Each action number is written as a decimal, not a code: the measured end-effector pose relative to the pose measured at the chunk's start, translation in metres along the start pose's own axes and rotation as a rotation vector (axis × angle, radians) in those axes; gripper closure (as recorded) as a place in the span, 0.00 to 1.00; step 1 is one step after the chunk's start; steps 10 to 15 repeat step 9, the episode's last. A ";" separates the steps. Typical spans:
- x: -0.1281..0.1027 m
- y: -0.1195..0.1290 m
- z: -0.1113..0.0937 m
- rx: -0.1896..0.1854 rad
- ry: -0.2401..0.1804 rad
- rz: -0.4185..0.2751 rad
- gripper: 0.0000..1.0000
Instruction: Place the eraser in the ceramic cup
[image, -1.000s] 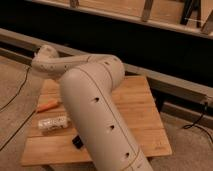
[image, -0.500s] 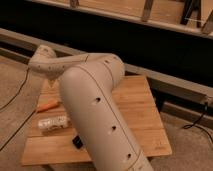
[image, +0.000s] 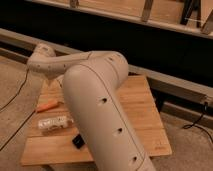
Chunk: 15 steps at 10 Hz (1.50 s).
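Note:
A small black block, seemingly the eraser (image: 77, 141), lies near the front edge of the wooden table (image: 145, 107), right beside my arm. My big white arm (image: 100, 100) rises from the lower right and bends at an elbow at the top middle, the forearm reaching to the left. It covers the middle of the table. My gripper is partly in view; it hangs open at the left end of the forearm. No ceramic cup shows; it is hidden or out of view.
An orange object (image: 47, 105) lies at the table's left side. A clear plastic bottle (image: 54, 123) lies on its side in front of it. A dark wall with a metal rail (image: 165, 82) runs behind the table. Cables lie on the floor.
The arm's elbow has shifted slightly to the right and up. The objects on the table have not moved.

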 end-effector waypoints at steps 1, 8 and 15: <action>0.000 -0.001 -0.009 -0.005 -0.002 0.009 0.20; -0.001 -0.057 -0.110 0.091 -0.002 0.160 0.20; 0.003 -0.062 -0.116 0.116 0.006 0.180 0.20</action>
